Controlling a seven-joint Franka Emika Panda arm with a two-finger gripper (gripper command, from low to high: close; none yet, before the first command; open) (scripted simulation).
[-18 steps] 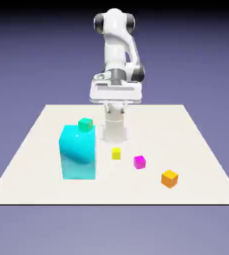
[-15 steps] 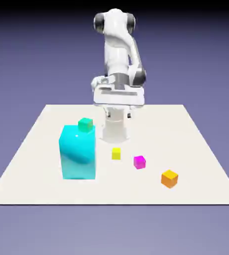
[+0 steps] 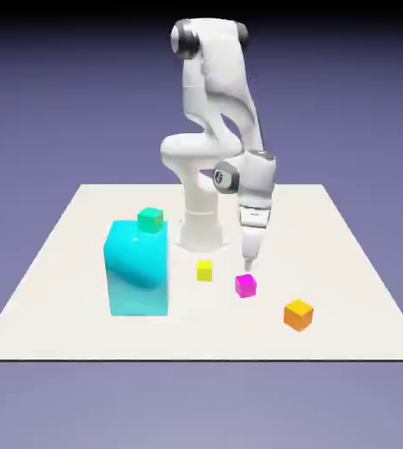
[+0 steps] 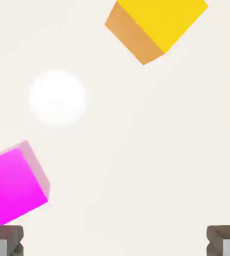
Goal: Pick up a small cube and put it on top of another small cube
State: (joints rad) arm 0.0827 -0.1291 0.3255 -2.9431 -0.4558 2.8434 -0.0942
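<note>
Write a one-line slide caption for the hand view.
Open claw above the table, magenta cube off-centre by one fingertip, orange cube beyond.

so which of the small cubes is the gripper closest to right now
The magenta cube. The gripper hangs open just above it, while the yellow cube, orange cube and green cube lie farther off.

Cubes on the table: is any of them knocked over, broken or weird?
Nothing stands out. The magenta cube, yellow cube, orange cube and green cube all sit flat and whole, the green one on the cyan block and the others on the table.
</note>
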